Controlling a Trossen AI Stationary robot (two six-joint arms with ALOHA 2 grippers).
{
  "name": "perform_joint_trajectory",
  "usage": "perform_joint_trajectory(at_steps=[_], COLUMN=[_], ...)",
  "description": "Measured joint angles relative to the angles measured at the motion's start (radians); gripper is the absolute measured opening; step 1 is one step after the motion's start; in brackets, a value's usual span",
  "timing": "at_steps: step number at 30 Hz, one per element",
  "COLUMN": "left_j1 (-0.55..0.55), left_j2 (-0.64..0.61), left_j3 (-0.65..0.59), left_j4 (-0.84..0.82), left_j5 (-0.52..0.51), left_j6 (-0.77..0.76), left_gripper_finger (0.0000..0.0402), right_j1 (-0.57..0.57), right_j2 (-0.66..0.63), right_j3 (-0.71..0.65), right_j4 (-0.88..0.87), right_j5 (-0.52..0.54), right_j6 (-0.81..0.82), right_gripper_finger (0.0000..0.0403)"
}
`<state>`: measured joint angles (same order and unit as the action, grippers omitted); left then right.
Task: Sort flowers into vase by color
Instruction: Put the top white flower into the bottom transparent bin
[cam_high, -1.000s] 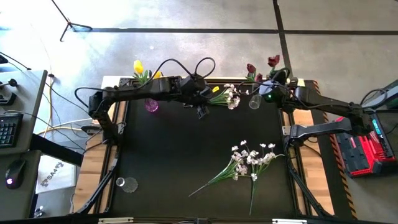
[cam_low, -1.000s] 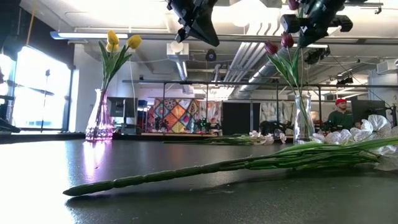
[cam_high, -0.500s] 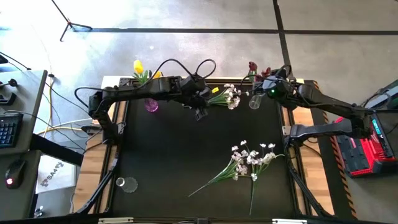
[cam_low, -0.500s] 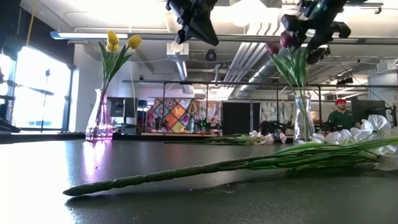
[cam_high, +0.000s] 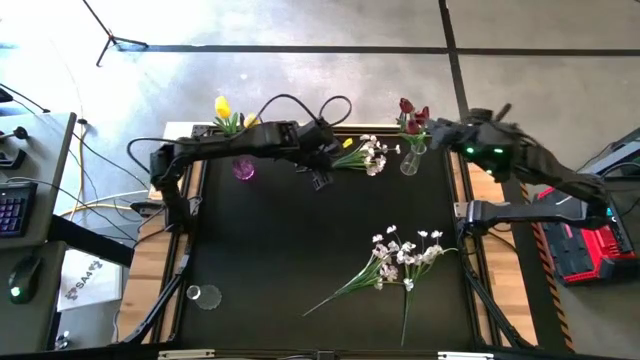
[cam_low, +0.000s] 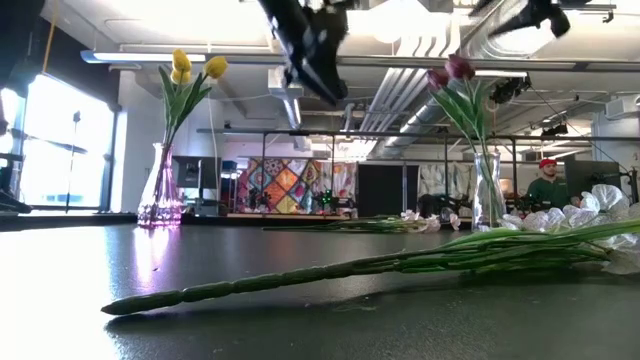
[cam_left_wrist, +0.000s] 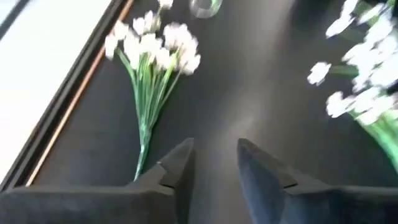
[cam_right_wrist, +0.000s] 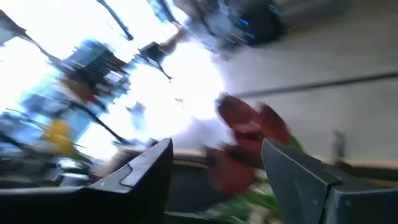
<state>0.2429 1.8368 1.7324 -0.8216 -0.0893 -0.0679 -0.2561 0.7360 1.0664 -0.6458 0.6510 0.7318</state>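
Three dark red tulips (cam_high: 410, 114) stand with their stems in a clear vase (cam_high: 409, 163) at the far right, and they show tall in the low view (cam_low: 450, 72). Yellow tulips (cam_high: 222, 106) stand in a pink vase (cam_high: 243, 169) at the far left. One white-blossom spray (cam_high: 368, 155) lies flat between the vases. More sprays (cam_high: 400, 255) lie at the near right. My right gripper (cam_high: 440, 128) hangs open just right of the red tulips (cam_right_wrist: 249, 127), touching nothing. My left gripper (cam_high: 320, 180) hovers open above the table near the far spray (cam_left_wrist: 155, 50), nothing between its fingers (cam_left_wrist: 180, 162).
A small clear glass (cam_high: 205, 296) stands at the near left corner. A long green stem (cam_low: 380, 268) of the near sprays stretches across the table's front. The dark mat between the vases and the near sprays is bare. A person (cam_low: 548, 185) sits far behind the table.
My right gripper has let go of a red tulip and drawn back up and toward the table's right edge. The tulip has settled into the clear vase beside the other two. My left gripper has dipped a little.
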Motion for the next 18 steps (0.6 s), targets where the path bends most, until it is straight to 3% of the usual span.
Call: perform_joint_trajectory(at_steps=[4,10,18], left_j1=[0.02,0.037,0.101], left_j2=[0.085,0.223,0.337], left_j3=[0.0,-0.002,0.022], left_j4=[0.013,0.035,0.054], left_j5=[-0.029,-0.158,-0.066], left_j6=[0.022,0.05,0.093], left_gripper_finger=[0.0143,0.0147,0.0145], right_j1=[0.072,0.161,0.207], right_j2=[-0.045,-0.045,0.005], right_j3=[0.001,0.002,0.001], right_j4=[0.143,0.228,0.23], right_j5=[-0.004,-0.01,0.001], right_j6=[-0.083,-0.154,-0.187], right_gripper_finger=[0.0235,0.0235,0.0235])
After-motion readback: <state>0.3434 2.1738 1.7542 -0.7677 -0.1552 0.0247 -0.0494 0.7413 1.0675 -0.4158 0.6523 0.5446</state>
